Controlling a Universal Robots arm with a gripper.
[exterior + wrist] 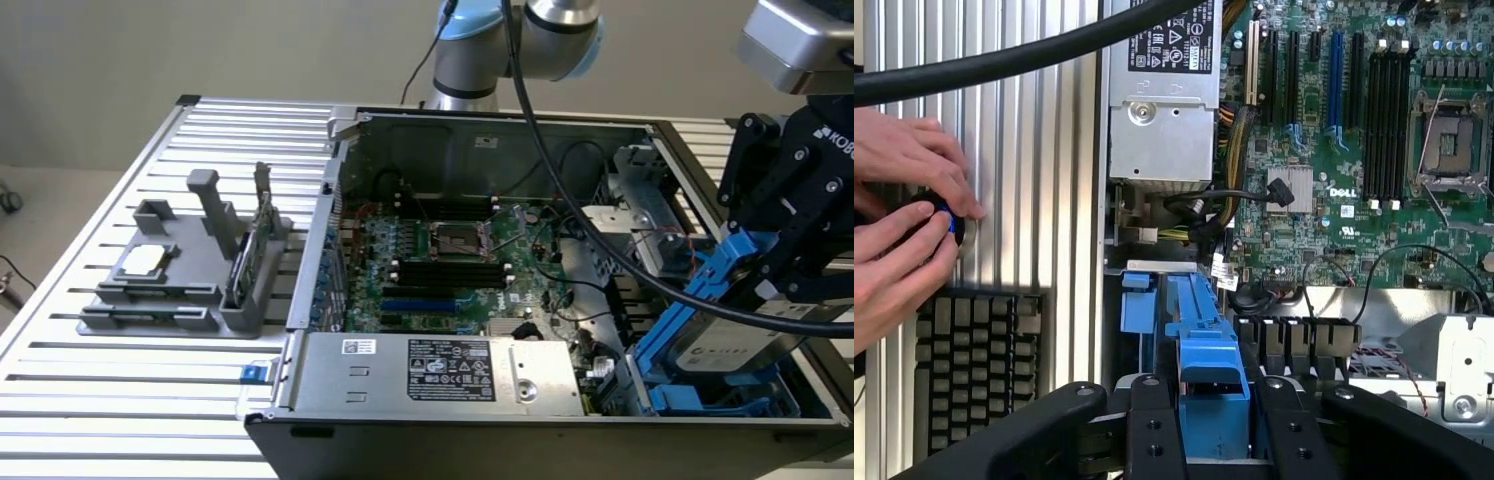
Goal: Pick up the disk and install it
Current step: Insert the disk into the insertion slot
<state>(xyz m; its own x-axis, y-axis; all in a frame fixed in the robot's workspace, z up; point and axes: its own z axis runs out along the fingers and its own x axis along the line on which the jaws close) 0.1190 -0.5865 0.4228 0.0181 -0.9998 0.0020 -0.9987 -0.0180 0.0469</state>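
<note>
The disk (pixel 725 348), a silver-grey drive in a blue carrier, hangs tilted over the drive bay (pixel 694 402) at the near corner of the open computer case, on the exterior view's right. My gripper (pixel 785 275) is shut on its upper end. In the wrist view the blue carrier (pixel 1206 345) runs between my two black fingers (pixel 1154 420), with my gripper (pixel 1212 400) closed on it. The drive's lower end sits among the bay's blue rails (pixel 1139 300); whether it is seated I cannot tell.
The case (pixel 334 200) lies open with the motherboard (pixel 447 250) and the power supply (pixel 434 372) exposed. A grey fixture (pixel 187 290) stands on the exterior view's left. A person's hands (pixel 904 200) work a black knob beside a keyboard (pixel 974 370). A thick black cable (pixel 587 210) crosses the case.
</note>
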